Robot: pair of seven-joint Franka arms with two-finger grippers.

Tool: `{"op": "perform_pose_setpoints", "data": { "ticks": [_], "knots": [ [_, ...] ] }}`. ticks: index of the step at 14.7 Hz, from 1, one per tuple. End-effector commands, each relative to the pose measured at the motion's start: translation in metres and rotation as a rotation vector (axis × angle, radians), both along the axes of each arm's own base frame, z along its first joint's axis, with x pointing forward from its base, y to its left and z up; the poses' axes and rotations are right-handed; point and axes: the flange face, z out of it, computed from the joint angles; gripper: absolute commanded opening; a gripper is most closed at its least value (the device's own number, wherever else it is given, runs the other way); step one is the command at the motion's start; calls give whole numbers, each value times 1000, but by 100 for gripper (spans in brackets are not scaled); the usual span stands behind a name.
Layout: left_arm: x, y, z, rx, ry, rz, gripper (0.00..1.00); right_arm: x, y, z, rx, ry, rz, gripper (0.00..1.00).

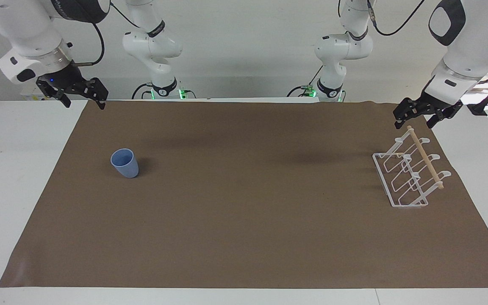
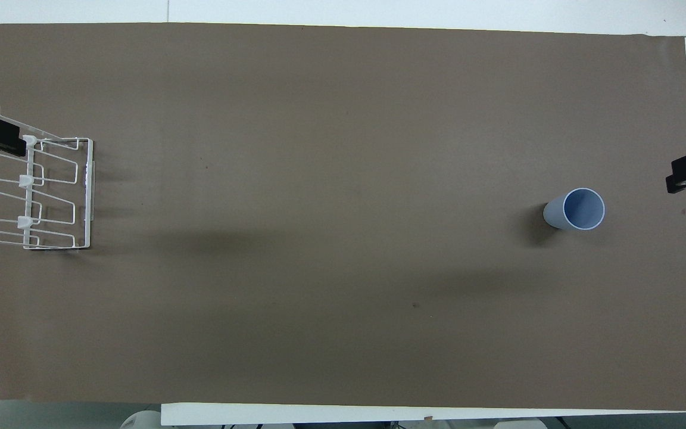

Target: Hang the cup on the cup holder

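Facing view: the cup point(image 1: 124, 163) stands upright at nine o'clock on the bench point(image 1: 15, 169) — apart from the cup holder point(image 1: 409, 173) at three. The right end effector point(image 1: 79, 95) and the left end effector point(image 1: 415, 115) hang open, empty.

Overhead: cup mouth-up — graspable; prongs slant free for hanging.

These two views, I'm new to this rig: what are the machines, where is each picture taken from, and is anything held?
Two white robot arms stand at a table covered by a brown mat. One picture faces the robots from across the table; the other looks down from above their own end.

The cup stands upright, mouth up, toward the right arm's end. The rack sits toward the left arm's end.

The right claw hangs in the air at the mat's corner, open and empty. The left claw hangs open just above the rack's wooden dowel. Nothing is held.
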Motion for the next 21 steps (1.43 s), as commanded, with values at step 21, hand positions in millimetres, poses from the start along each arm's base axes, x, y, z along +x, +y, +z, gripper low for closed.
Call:
{"op": "perform_pose_setpoints", "data": {
  "ticks": [21],
  "knots": [
    [-10,3,2,7,8,2,100,7,-28,-259,89,-66,148,100]
  ]
}}
